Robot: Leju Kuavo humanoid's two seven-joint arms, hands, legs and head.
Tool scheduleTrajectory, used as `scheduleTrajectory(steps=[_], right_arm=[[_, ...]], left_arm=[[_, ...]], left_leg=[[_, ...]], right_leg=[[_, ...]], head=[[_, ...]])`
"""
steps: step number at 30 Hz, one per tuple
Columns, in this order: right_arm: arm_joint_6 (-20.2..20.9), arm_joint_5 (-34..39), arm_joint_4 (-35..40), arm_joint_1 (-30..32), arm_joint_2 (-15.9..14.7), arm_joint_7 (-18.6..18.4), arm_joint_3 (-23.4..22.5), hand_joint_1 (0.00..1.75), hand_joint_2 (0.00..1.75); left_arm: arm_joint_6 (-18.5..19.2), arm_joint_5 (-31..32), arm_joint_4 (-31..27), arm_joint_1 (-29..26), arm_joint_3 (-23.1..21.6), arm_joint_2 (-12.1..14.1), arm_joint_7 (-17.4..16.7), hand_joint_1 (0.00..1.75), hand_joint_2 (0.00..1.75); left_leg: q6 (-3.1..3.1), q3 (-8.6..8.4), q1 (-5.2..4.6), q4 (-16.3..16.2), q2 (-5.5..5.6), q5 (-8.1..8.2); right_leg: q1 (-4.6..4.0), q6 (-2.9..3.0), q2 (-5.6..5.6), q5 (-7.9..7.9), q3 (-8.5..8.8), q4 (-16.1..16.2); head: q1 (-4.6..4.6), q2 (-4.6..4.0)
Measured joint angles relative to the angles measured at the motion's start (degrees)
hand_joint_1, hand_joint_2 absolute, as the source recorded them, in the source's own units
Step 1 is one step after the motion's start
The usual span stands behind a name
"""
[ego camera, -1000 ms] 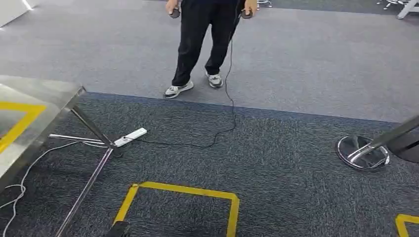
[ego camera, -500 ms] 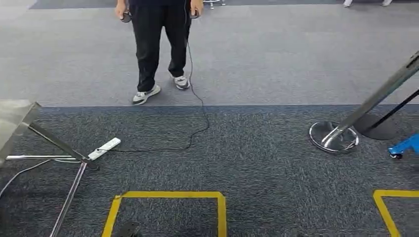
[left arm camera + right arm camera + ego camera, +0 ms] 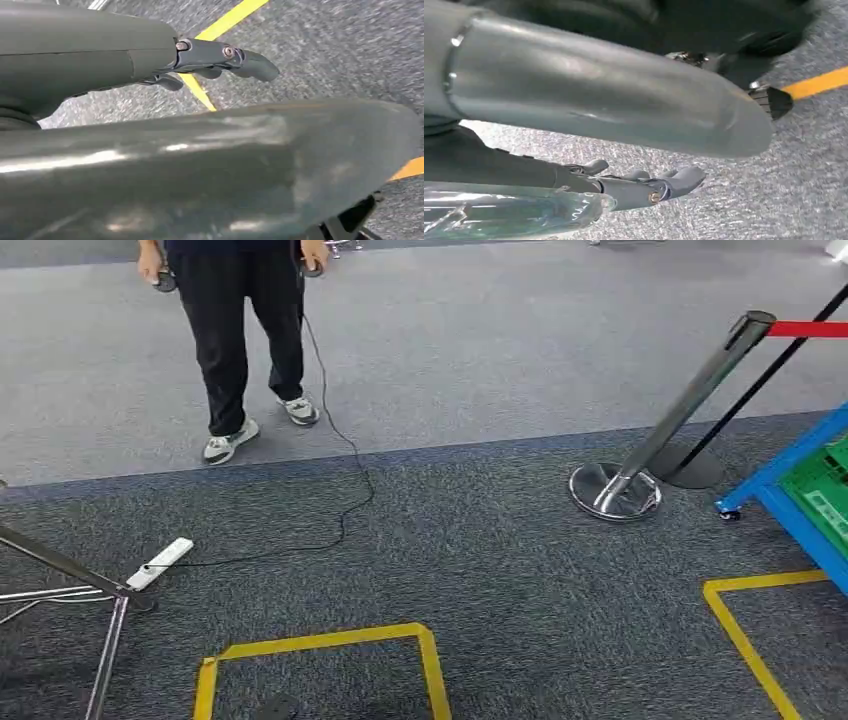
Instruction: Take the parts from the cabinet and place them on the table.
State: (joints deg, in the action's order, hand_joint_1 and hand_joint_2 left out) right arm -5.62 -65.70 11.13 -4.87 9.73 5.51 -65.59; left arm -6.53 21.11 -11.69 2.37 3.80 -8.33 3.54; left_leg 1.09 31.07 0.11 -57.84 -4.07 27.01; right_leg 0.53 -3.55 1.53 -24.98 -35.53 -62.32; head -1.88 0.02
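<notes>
**Both robot hands low over the carpet, cabinet at the right edge**

Over dark grey carpet, down beside the body: the left robot hand (image 3: pixel 215 55), spread loosely, its dark fingers (image 3: pixel 252 65) stretched out almost straight. Holds nothing and touches nothing. Hangs above a strip of yellow floor tape (image 3: pixel 227 20).

Beside the other hip: the right robot hand (image 3: pixel 639 187), fingers likewise long and only slightly curled. Lies right alongside a piece of clear, glossy plastic (image 3: pixel 514 210). Not held, merely close.

At the right edge of the head view: the blue frame of the cabinet (image 3: pixel 790 475), with a green crate (image 3: pixel 825 490) inside it. Cannot make out any parts in the crate.

Just left of the cabinet: a chrome stanchion (image 3: pixel 660 435), tilted in the picture, with a red belt (image 3: pixel 805 329) at its top.

Far left, low: a metal leg of the worktop (image 3: pixel 60 570), and near it a white power strip (image 3: pixel 160 563) on the carpet.

Further back on the lighter floor: a person (image 3: pixel 240 330) in dark trousers, a controller in each hand, with a black cable (image 3: pixel 345 490) trailing down to the carpet.

Near the bottom edge: a yellow taped square (image 3: pixel 320 645).
</notes>
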Motion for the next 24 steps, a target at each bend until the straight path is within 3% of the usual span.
scheduleTrajectory(steps=[1, 2, 5, 6, 7, 8, 10, 11, 12, 13, 14, 15, 16, 17, 20, 21, 22, 23, 24], right_arm=[[0.00, 0.00, 0.00, -0.24, 0.00, 0.17, 0.00, 0.00, 0.00], [0.00, 0.02, 0.00, -0.44, 0.00, 0.39, 0.00, 0.00, 0.00], [0.00, 0.20, 0.00, -0.21, 0.00, 1.03, 0.00, 0.00, 0.00], [0.00, 0.24, 0.00, -0.21, 0.00, 1.05, 0.00, 0.00, 0.00], [0.00, 0.31, 0.00, -0.22, 0.00, 1.16, -0.02, 0.00, 0.00], [0.00, 0.33, 0.00, -0.40, 0.00, 1.18, 0.00, 0.00, 0.00], [0.04, 0.37, 0.00, -0.60, 0.00, 1.16, 0.00, 0.00, 0.00], [0.11, 0.39, 0.00, -0.56, 0.00, 1.16, 0.00, 0.00, 0.00], [0.11, 0.44, 0.00, -0.47, 0.00, 1.16, -0.02, 0.00, 0.00], [0.11, 0.48, 0.00, -0.34, 0.00, 1.16, -0.02, 0.00, 0.00], [0.11, 0.50, 0.00, -0.29, 0.00, 1.16, -0.02, 0.00, 0.00], [0.13, 0.52, 0.00, -0.31, 0.00, 1.16, -0.02, 0.00, 0.00], [0.13, 0.52, 0.00, -0.39, 0.00, 1.16, -0.02, 0.00, 0.00], [0.11, 0.52, 0.02, -0.61, 0.00, 1.18, -0.02, 0.00, 0.00], [0.11, 0.70, 0.00, -0.19, 0.00, 1.20, -0.02, 0.00, 0.00], [0.11, 0.68, 0.00, -0.03, 0.00, 1.20, -0.02, 0.00, 0.00], [0.11, 0.66, 0.00, 0.12, 0.00, 1.20, -0.02, 0.00, 0.00], [0.11, 0.61, 0.00, -0.05, 0.00, 1.25, -0.02, 0.00, 0.00], [0.20, 0.59, 0.00, -0.28, 0.00, 1.27, -0.02, 0.00, 0.00]], left_arm=[[-0.13, 0.00, 0.00, -0.01, 0.00, 0.04, 0.13, 0.00, 0.00], [-0.16, 0.00, 0.00, 0.03, 0.02, 0.11, 0.26, 0.00, 0.00], [0.15, -0.04, 0.00, 0.67, 0.00, 0.11, 0.46, 0.00, 0.00], [0.33, -0.07, 0.00, 0.93, 0.02, 0.11, 0.55, 0.00, 0.00], [0.35, -0.09, 0.00, 1.15, 0.02, 0.11, 0.64, 0.00, 0.00], [0.37, -0.09, 0.00, 1.18, 0.02, 0.11, 0.63, 0.00, 0.00], [0.39, -0.09, 0.00, 1.09, 0.02, 0.11, 0.64, 0.00, 0.00], [0.37, -0.04, 0.00, 0.88, 0.00, 0.11, 0.63, 0.00, 0.00], [0.35, -0.04, 0.00, 0.70, 0.02, 0.11, 0.63, 0.00, 0.00], [0.35, -0.04, 0.00, 0.67, 0.02, 0.11, 0.63, 0.00, 0.00], [0.33, -0.04, 0.00, 0.70, 0.02, 0.13, 0.63, 0.00, 0.00], [0.30, -0.04, 0.00, 0.72, 0.02, 0.17, 0.63, 0.00, 0.00], [0.30, -0.04, 0.02, 0.69, 0.02, 0.17, 0.64, 0.00, 0.00], [0.30, -0.04, 0.02, 0.72, 0.02, 0.15, 0.64, 0.00, 0.00], [-0.27, -1.80, 0.02, 0.79, 0.24, 0.17, 0.66, 0.00, 0.00], [-0.42, -2.03, 0.02, 0.86, 0.44, 0.17, 0.72, 0.00, 0.00], [-0.53, -2.03, 0.02, 0.96, 0.54, 0.28, 0.79, 0.00, 0.00], [-0.59, -2.01, 0.02, 0.90, 0.57, 0.35, 0.79, 0.00, 0.00], [-0.66, -1.95, 0.02, 0.74, 0.57, 0.44, 0.79, 0.00, 0.00]], left_leg=[[-0.37, -0.08, -0.37, -0.10, -0.48, 0.24], [-0.69, -0.03, -0.54, -0.29, -0.92, 0.38], [-1.34, -0.21, -0.35, -0.03, -2.24, 0.19], [-1.77, -0.21, -0.16, -0.19, -1.95, 0.66], [-2.06, 0.34, -0.02, -1.72, 0.85, 1.91], [-2.20, 1.90, 0.00, -5.08, 2.42, 3.96], [-2.37, 6.38, 0.02, -14.36, 3.49, 7.94], [-2.36, 8.06, 0.01, -17.40, 3.66, 8.52], [-2.31, 8.29, 0.01, -17.44, 3.75, 7.56], [-2.21, 7.46, 0.05, -15.18, 3.84, 5.41], [-2.12, 5.52, 0.11, -10.80, 4.17, 2.63], [-2.14, 3.17, 0.26, -5.93, 5.23, 0.22], [-2.35, 1.26, 0.73, -2.00, 8.41, -0.97], [-2.23, 0.68, 0.94, 0.15, 9.10, -0.43], [-1.21, 0.89, 0.40, -0.31, 7.51, -0.72], [-0.69, 0.84, 0.73, 0.07, 6.69, -1.04], [-0.26, 0.85, 0.62, 0.08, 6.14, -1.05], [0.18, 0.86, 0.42, 0.08, 5.41, -1.01], [0.24, 0.86, 0.26, 0.08, 4.52, -0.99]], right_leg=[[-0.64, 0.10, 2.93, -0.68, 1.46, 2.97], [-0.57, 0.77, 1.93, -0.25, 1.90, 3.09], [-0.93, 1.58, 0.35, -0.02, 1.27, 3.15], [-0.47, 2.12, -0.29, 0.35, 1.56, 3.67], [-0.41, 2.37, -0.72, 0.49, 1.56, 3.80], [-0.31, 2.53, -1.28, 0.58, 1.47, 3.81], [-0.28, 2.74, -2.65, 0.64, 1.27, 3.81], [-0.29, 2.76, -3.51, 0.66, 1.24, 3.81], [-0.27, 2.69, -4.30, 0.72, 1.26, 3.81], [-0.22, 2.58, -5.12, 0.79, 1.26, 3.81], [-0.11, 2.41, -5.92, 0.90, 1.27, 3.80], [0.02, 2.18, -6.61, 1.02, 1.28, 3.79], [0.07, 1.86, -7.26, 1.14, 1.14, 3.78], [-0.30, 1.48, -8.02, 0.95, 0.58, 3.07], [0.20, 0.30, -9.65, 1.81, -0.07, 4.10], [0.22, 0.12, -9.41, 1.72, -0.41, 3.90], [-0.05, 0.14, -5.88, 0.72, -0.89, 2.61], [-0.06, -0.04, -3.58, -1.62, -2.55, -1.03], [-0.03, -0.22, -2.60, -4.04, -4.71, -5.72]], head=[[-0.02, 0.00], [0.20, 0.00], [0.09, 0.00], [0.15, 0.00], [0.35, 0.00], [0.53, 0.00], [0.70, 0.00], [0.72, 0.00], [0.70, 0.00], [0.72, 0.00], [0.70, 0.00], [0.70, 0.00], [0.79, 0.00], [0.77, 0.00], [0.90, 0.00], [1.01, 0.00], [0.62, 0.00], [0.22, 0.00], [0.33, 0.00]])
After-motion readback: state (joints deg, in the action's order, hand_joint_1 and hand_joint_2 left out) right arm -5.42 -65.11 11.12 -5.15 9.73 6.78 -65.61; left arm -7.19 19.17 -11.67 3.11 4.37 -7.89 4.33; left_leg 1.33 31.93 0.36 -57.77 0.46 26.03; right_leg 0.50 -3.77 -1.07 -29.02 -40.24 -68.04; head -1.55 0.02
